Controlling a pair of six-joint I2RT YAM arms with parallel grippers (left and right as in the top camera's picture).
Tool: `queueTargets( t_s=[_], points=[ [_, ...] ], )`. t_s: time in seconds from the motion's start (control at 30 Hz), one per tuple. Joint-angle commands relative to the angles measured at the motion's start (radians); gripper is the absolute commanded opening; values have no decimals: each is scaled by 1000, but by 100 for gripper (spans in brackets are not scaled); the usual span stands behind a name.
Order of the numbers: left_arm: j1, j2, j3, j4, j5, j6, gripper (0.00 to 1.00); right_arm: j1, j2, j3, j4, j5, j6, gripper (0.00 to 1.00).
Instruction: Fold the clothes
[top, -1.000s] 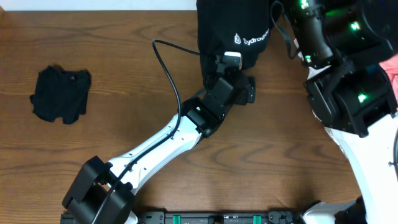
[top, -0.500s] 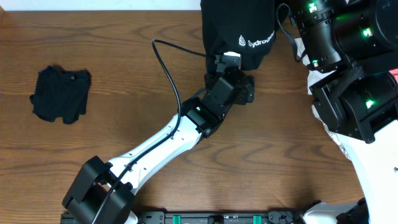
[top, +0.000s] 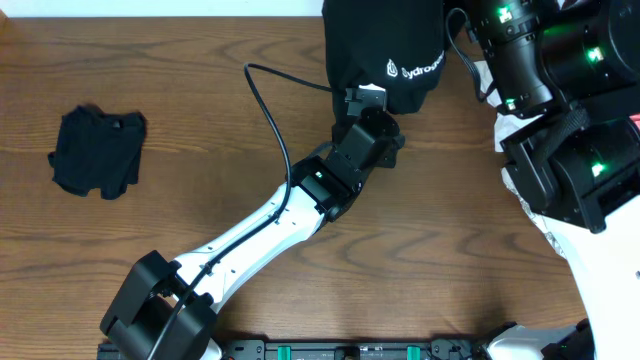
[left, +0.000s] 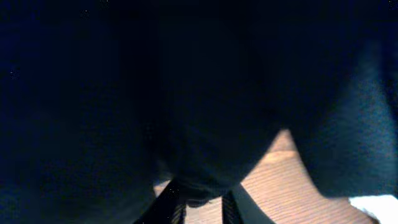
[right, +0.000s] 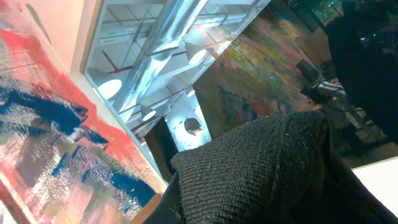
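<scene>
The black shirt (top: 380, 50), with a white logo, hangs bunched at the table's far middle. My left gripper (top: 386, 128) reaches up to its lower edge. In the left wrist view the two fingers (left: 176, 202) stand close together around a small fold of the dark cloth (left: 186, 93), so the left gripper (left: 202, 199) is shut on it. The right arm (top: 545, 90) stands just right of the shirt. In the right wrist view, coarse black fabric (right: 267, 168) lies over the jaws and hides them, and the camera looks up at the room.
A second, small black garment (top: 98, 150) lies crumpled on the wooden table (top: 200, 120) at the left. The left arm (top: 270, 225) stretches diagonally from the front edge to the shirt, with its cable looping above it. The right arm's bulky base (top: 580, 180) fills the right side.
The left gripper's jaws, wide open at the shirt's lower edge a second ago, have closed on the cloth. The shirt and right arm shifted slightly to the right early on.
</scene>
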Motion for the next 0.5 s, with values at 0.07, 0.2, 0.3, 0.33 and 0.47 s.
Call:
queueTargets(
  t_s=[0.07, 0.2, 0.3, 0.33, 0.47],
  points=[
    [5, -16, 14, -7, -42, 9, 6, 8, -34, 30, 10, -24, 0, 2],
    [5, -16, 14, -23, -42, 9, 6, 6, -34, 30, 10, -21, 0, 2],
    [5, -22, 14, -35, -41, 9, 6, 6, -34, 30, 5, -18, 0, 1],
    [4, -28, 14, -47, -40, 9, 6, 6, -34, 30, -2, -8, -1, 1],
    [-1, -81, 14, -108, -22, 10, 6, 3, -34, 30, -22, 41, -61, 1]
  ],
)
